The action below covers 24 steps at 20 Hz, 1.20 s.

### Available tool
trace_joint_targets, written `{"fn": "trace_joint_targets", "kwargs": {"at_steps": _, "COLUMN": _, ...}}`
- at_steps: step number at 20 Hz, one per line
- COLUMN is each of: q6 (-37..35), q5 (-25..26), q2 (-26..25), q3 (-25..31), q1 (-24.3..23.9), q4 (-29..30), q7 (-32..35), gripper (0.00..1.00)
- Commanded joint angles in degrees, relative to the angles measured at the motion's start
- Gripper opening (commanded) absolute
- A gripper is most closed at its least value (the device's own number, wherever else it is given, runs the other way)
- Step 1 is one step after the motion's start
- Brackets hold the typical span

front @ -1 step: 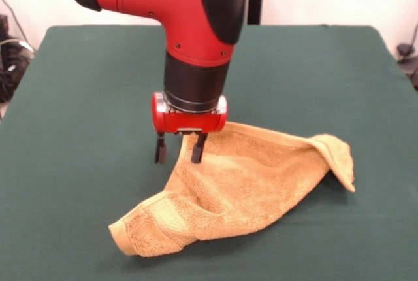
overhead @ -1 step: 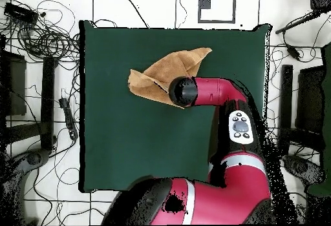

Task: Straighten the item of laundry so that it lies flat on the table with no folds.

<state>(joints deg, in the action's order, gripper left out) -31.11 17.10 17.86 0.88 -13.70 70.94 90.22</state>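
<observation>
Cluttering the floor on both sides of the table (overhead @ -1 step: 116,146) in the overhead view are loops of black cable (overhead @ -1 step: 48,39) and dark equipment, all off the green cloth. On the cloth itself only the golden-orange terry towel (front @ -1 step: 241,183) lies, crumpled into a rough triangle with one corner folded over at the front view's right and a rolled, banded edge at its lower left. From overhead it sits in the upper middle of the table, partly hidden under the arm's wrist.

The red and black arm (front @ -1 step: 189,19) bends down from above, its wrist vertical, and the gripper (front @ -1 step: 179,149) points straight down at the towel's upper left edge. Its two dark fingers (front @ -1 step: 160,148) stand apart with a clear gap; one sits at the towel's edge, the other over bare cloth, and nothing is clamped between them.

Wide green cloth lies open all round the towel, most of it toward the robot's base.
</observation>
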Motion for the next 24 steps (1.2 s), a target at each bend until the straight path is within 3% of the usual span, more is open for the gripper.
{"fn": "trace_joint_targets", "kwargs": {"at_steps": 1, "q6": -3.7, "q5": -1.2, "q2": -4.1, "q3": 5.5, "q1": -0.8, "q4": 1.7, "q7": 2.2, "gripper": 1.00}}
{"fn": "trace_joint_targets", "kwargs": {"at_steps": 3, "q6": -2.7, "q5": -1.2, "q2": -7.0, "q3": 4.6, "q1": -0.4, "q4": 0.1, "q7": 3.7, "gripper": 1.00}}
{"fn": "trace_joint_targets", "kwargs": {"at_steps": 4, "q6": 1.4, "q5": -1.1, "q2": -9.2, "q3": 4.8, "q1": -0.8, "q4": -0.4, "q7": 5.3, "gripper": 1.00}}
{"fn": "trace_joint_targets", "kwargs": {"at_steps": 7, "q6": 3.5, "q5": -0.9, "q2": -12.1, "q3": 6.0, "q1": -2.0, "q4": -1.6, "q7": 4.0, "gripper": 1.00}}
{"fn": "trace_joint_targets", "kwargs": {"at_steps": 24, "q6": -0.9, "q5": -1.7, "q2": -11.9, "q3": 4.7, "q1": -1.0, "q4": -2.7, "q7": 3.9, "gripper": 1.00}}
